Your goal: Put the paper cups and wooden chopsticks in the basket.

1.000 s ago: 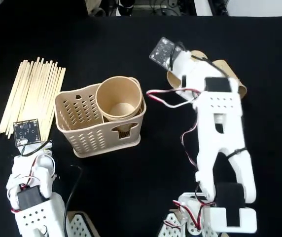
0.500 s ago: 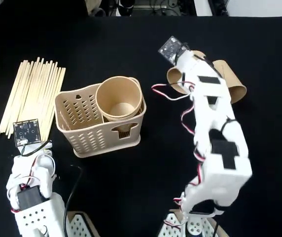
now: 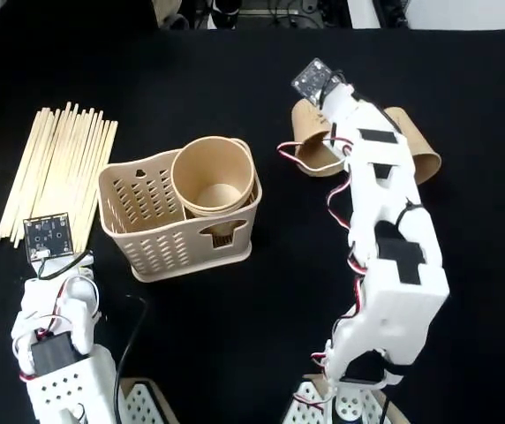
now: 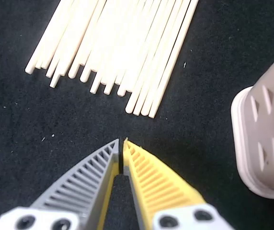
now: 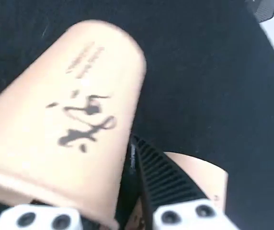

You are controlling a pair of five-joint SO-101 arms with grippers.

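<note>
A beige basket (image 3: 146, 243) stands left of centre with stacked paper cups (image 3: 213, 177) in its right half. Wooden chopsticks (image 3: 58, 168) lie in a loose bundle to its left. My left gripper (image 4: 122, 141) hovers shut and empty just short of the chopstick ends (image 4: 122, 43). My right arm stretches to the far right, where its gripper (image 5: 130, 143) is shut on the wall of a paper cup (image 5: 65, 129) lying on its side (image 3: 308, 148). A second tipped cup (image 3: 420, 150) lies just right of the arm (image 5: 201, 175).
The basket's perforated wall (image 4: 266, 139) is close beside the left gripper. A black cloth covers the table (image 3: 191, 79). The right arm's body (image 3: 394, 265) spans the right side from front to back.
The right arm has swung and rolled its wrist, shifting its camera end slightly right and back. The cup at its gripper now shows more to the left. The left arm has not moved.
</note>
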